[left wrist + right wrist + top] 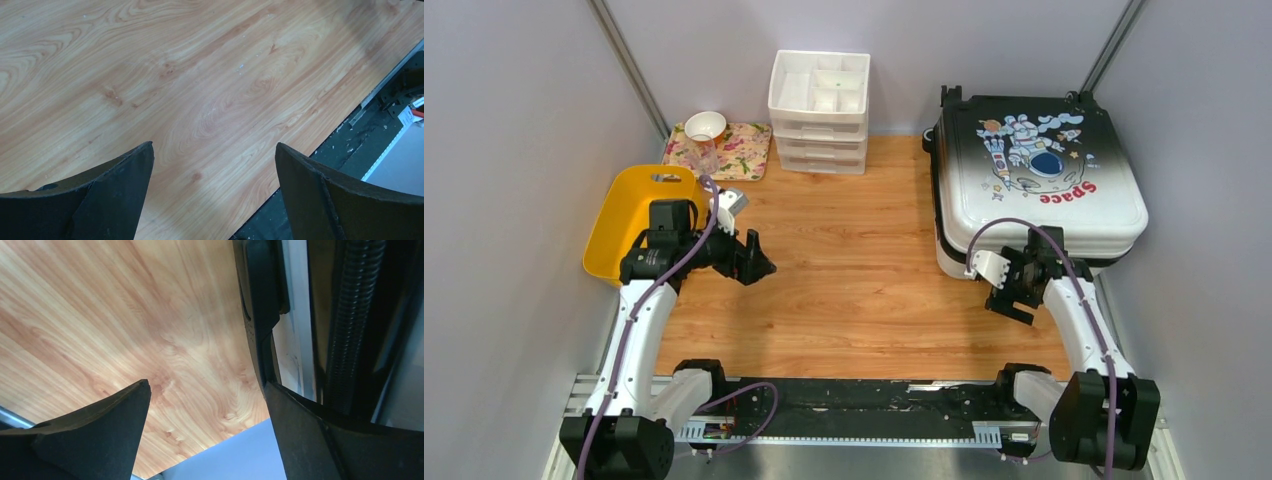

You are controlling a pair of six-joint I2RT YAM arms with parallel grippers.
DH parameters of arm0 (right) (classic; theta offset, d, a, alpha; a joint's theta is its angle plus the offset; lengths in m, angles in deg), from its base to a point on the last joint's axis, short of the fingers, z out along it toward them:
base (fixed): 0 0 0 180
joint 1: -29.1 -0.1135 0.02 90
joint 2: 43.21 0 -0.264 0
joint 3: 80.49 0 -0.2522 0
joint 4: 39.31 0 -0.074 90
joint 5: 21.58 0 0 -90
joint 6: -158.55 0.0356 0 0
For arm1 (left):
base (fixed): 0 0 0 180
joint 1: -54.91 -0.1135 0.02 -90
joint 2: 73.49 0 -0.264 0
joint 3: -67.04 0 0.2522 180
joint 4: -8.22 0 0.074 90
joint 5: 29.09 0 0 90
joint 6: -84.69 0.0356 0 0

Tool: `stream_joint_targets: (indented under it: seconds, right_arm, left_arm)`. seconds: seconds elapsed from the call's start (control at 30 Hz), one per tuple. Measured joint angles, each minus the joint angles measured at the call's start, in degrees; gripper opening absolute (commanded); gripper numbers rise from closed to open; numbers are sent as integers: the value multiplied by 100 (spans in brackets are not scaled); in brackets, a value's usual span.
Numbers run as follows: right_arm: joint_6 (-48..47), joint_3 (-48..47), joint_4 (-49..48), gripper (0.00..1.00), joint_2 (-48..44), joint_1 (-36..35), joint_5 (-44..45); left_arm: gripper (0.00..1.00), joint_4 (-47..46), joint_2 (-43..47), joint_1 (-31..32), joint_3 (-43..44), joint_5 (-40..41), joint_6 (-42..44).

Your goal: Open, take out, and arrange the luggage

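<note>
My right gripper (1014,298) spread wide, empty, just beside the near edge of the closed white-to-black hard-shell suitcase (1036,170), astronaut "Space" print up, flat at far right | my left gripper (758,262) gapes empty above the wooden tabletop (854,285).

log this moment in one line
suitcase flat, lid down | left jaws open, empty | right jaws open, empty, near suitcase
</note>
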Motion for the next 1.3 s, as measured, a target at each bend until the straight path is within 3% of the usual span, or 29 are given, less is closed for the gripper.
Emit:
stream_joint_targets:
  seconds: [0.2,0.43,0.53,0.9,1.17,1.3]
  right_arm:
    - [151,-264,-275,87,520,-251,96]
    - [990,-35,-791,88,501,-1572,1075]
    - [1252,149,-1093,88,361,-1812,1233]
    - [1252,863,-1921,91,-590,-1904,1211]
    - [826,920,-2540,89,354,-1054,1211]
    - [710,807,-2446,82,555,-1010,1126]
  left_arm:
    - [99,-87,-9,0,-7,-11,0]
    - [99,-175,-9,0,-68,31,0]
    - [99,-184,4,0,-96,68,9]
    - [99,-179,175,0,-173,118,177]
    - [99,-208,175,0,-258,114,192]
    - [99,-210,175,0,-258,114,192]
